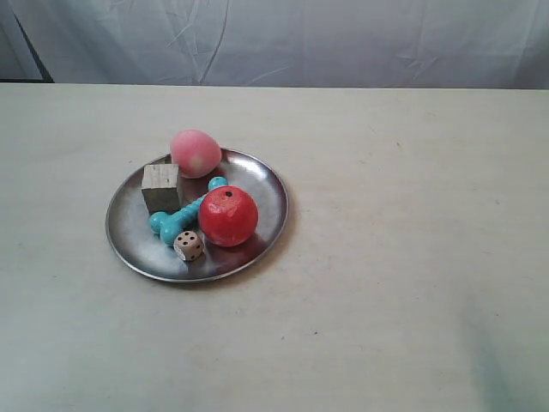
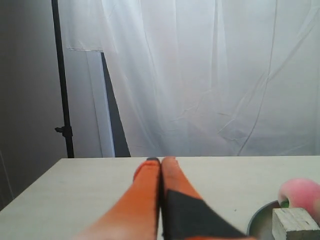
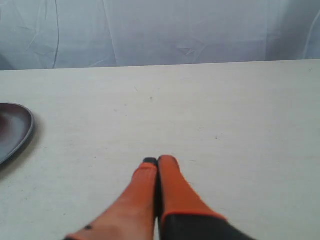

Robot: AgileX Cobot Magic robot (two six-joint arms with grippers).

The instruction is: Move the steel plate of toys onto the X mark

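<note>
Here left pincer, right pincer closed, clear of steel plate.

Looks down on a pale table with a white cloth backdrop behind. Left of centre, a round steel plate flat on the table. Inside it, at the far rim, a pink peach ball, just beside a pale wooden cube nearer the camera. Toward the view's right, a red apple with a dark hole on top. Between cube and apple, a teal bone lying at a slant. Nearest the camera, a small beige die, close beside bone and apple.
</note>
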